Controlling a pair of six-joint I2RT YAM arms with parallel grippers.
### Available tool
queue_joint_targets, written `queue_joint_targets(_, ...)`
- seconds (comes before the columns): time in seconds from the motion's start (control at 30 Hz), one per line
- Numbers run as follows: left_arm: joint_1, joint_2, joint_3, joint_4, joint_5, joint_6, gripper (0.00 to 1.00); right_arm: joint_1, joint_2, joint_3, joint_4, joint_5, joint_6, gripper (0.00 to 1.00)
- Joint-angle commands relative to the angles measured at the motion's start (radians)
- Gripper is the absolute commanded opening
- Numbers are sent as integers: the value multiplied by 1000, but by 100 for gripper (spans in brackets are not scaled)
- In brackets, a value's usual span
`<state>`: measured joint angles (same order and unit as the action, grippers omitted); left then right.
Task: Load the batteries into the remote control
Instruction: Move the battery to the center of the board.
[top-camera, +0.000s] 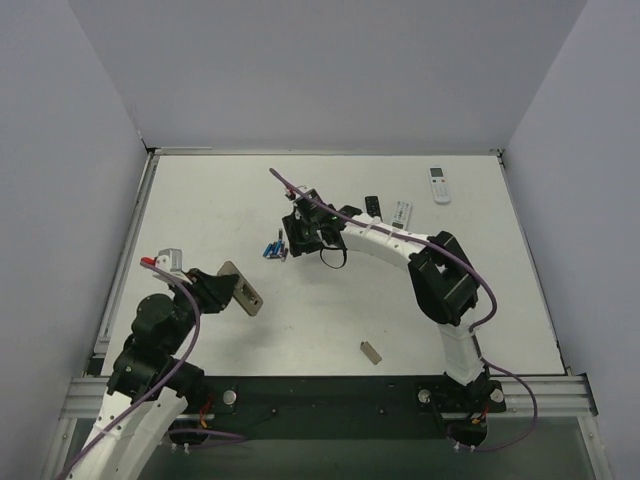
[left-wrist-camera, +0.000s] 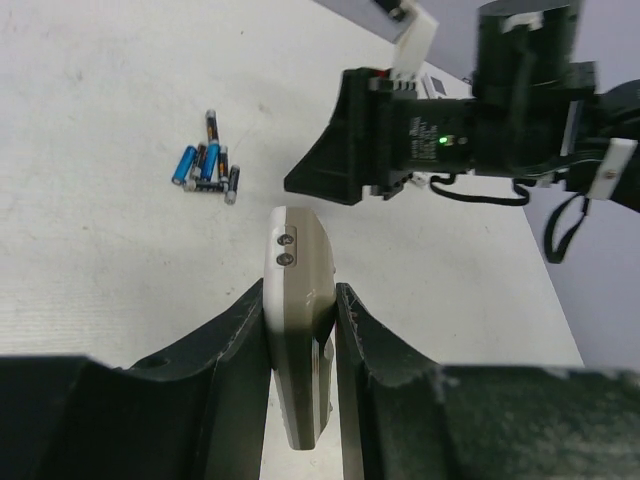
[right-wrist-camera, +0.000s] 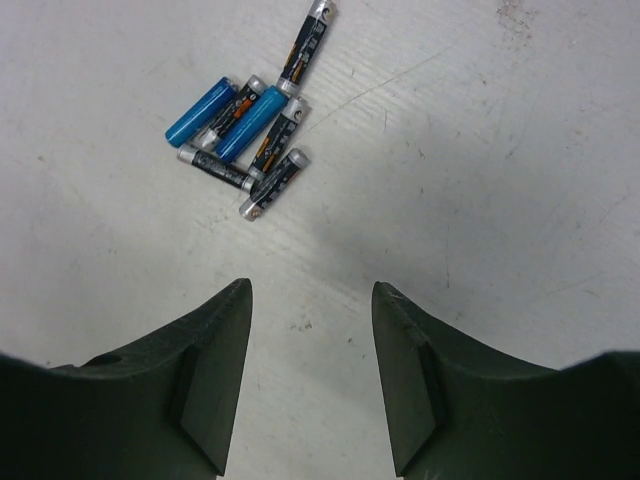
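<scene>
**While the left gripper (left-wrist-camera: 300, 300) holds the remote control (left-wrist-camera: 297, 265), the right gripper (right-wrist-camera: 310, 290) stands short of the batteries (right-wrist-camera: 245, 125)**

As the right wrist view shows, the batteries lie on the table (right-wrist-camera: 500, 150) ahead of the right gripper's parted jaws. They sit left of the gap's centre line and are not yet between the fingers. The jaws hold nothing.

The cells form a loose cluster, several of them touching. Two are blue and the rest are dark with orange print; all have bright metal end caps. Most long axes run diagonally, from lower left to upper right in that view, and one dark cell lies across the others.

By judgement, the jaws close from side to side, so a cell on that diagonal calls for a wrist turn and a shift left before descent. The outlying cell at the top of the cluster looks easiest to take alone.

The left gripper is closed on the remote control, its pads pressing the two broad faces. It holds the remote off the table at the left side, well apart from the batteries. The remote's long axis runs crosswise to the fingers. Its shell is smooth and grey-tan with rounded corners, and the top view shows a dark patch on its upturned face — probably the battery recess.

The right arm is the nearer to the cells.

Hazard: smooth round cells roll and nest together — a neighbour may be dragged along
</scene>
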<state>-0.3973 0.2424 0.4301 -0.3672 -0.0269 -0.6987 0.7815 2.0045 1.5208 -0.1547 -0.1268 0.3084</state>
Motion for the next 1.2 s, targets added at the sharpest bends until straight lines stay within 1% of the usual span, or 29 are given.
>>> queue_joint_targets(0.0, 5, -25, 85, 2, -2, 139, 0, 12, 75, 93, 3, 124, 87, 46)
queue_joint_targets(0.1, 5, -43, 78, 23, 24, 194, 0, 12, 120, 114, 24, 190, 127, 43)
queue_joint_targets(0.2, 3, -63, 62, 37, 27, 229, 0, 13, 151, 133, 46, 217, 155, 40)
queue_joint_targets(0.27, 2, -68, 56, 48, 54, 243, 0, 15, 172, 141, 52, 223, 164, 37)
queue_joint_targets(0.47, 3, -69, 58, 57, 53, 255, 0, 15, 227, 183, 61, 220, 190, 34)
queue_joint_targets(0.67, 3, -72, 56, 59, 51, 254, 0, 16, 266, 219, 60, 193, 210, 33)
queue_joint_targets(0.83, 3, -77, 55, 59, 51, 254, 0, 18, 273, 217, 81, 194, 224, 33)
queue_joint_targets(1.1, 3, -77, 52, 60, 55, 251, 0, 19, 240, 159, 145, 217, 255, 33)
queue_joint_targets(1.17, 3, -77, 53, 62, 56, 251, 0, 18, 234, 150, 147, 211, 259, 35)
